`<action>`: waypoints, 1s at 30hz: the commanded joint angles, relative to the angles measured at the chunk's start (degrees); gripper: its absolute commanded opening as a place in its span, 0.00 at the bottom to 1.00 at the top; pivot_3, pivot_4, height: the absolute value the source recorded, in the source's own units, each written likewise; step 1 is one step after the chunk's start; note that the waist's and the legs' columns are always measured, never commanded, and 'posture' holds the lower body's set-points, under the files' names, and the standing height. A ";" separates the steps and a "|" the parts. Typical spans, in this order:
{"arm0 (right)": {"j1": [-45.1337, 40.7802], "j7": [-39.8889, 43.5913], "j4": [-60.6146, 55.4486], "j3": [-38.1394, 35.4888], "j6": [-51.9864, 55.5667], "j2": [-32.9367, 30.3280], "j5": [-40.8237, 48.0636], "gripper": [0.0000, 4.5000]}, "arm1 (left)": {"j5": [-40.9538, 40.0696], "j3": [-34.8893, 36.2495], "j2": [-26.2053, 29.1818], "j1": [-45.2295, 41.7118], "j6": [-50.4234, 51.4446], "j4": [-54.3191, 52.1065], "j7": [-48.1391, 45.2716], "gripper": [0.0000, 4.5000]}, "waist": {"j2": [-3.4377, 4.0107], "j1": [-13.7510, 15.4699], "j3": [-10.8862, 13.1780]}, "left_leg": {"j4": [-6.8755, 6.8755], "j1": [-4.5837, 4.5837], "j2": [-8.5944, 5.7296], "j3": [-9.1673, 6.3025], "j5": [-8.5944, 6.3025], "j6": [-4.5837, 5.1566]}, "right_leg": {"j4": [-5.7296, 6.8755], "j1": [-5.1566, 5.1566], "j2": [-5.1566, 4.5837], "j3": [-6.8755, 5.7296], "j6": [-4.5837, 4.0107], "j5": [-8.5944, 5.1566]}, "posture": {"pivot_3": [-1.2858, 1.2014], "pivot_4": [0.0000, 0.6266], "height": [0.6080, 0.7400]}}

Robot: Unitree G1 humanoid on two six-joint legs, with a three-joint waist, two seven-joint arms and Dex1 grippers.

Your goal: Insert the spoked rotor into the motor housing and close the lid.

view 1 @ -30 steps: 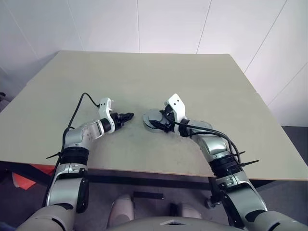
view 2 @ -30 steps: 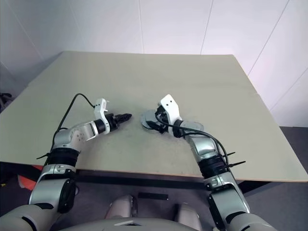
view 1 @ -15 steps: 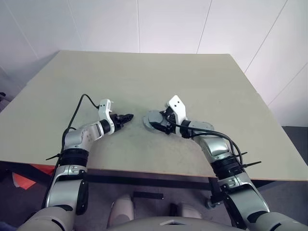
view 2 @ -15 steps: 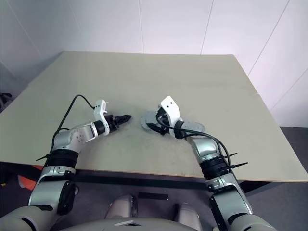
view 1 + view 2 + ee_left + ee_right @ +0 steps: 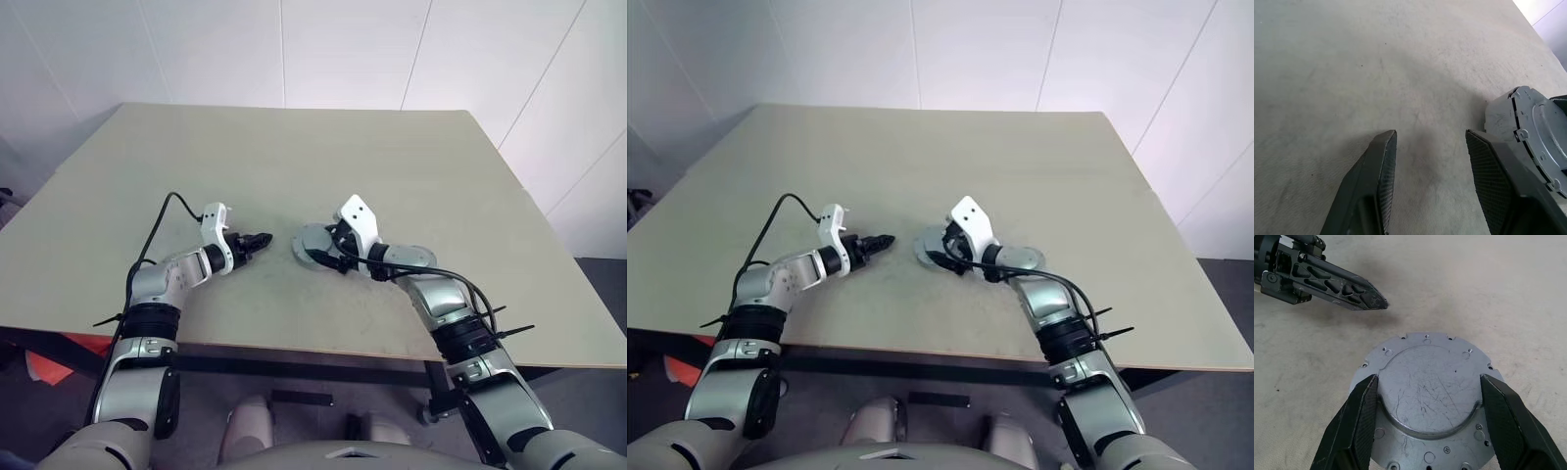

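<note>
The motor housing (image 5: 1425, 391) lies on the table as a grey round part with a smooth domed face and a flange of screw holes; no windings show. My right gripper (image 5: 1428, 377) reaches over it, its two fingers pressed against opposite sides of the dome. My left gripper (image 5: 1430, 134) hovers low over bare table just left of the housing (image 5: 306, 240), open with nothing between its fingers; its tips (image 5: 1378, 303) point at the housing. A flat silvery-grey disc (image 5: 415, 257), the lid as far as I can tell, lies under my right forearm. The spoked rotor is out of view.
The pale table (image 5: 294, 157) stretches wide behind both arms, with white walls beyond it. Its front edge (image 5: 294, 345) runs close below my elbows. A black cable (image 5: 157, 220) loops up from my left wrist.
</note>
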 commanded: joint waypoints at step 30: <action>-1.56 -0.49 10.03 2.27 -1.78 -1.70 -4.17 0.72 | -0.41 0.05 -0.33 1.12 0.37 -3.62 0.17 0.53 | -0.02 -0.19 -0.05 | -0.31 0.85 -0.01 -0.01 -0.10 0.15 | -0.43 0.92 0.02 0.01 0.07 -0.03 | 0.52 0.00 1.00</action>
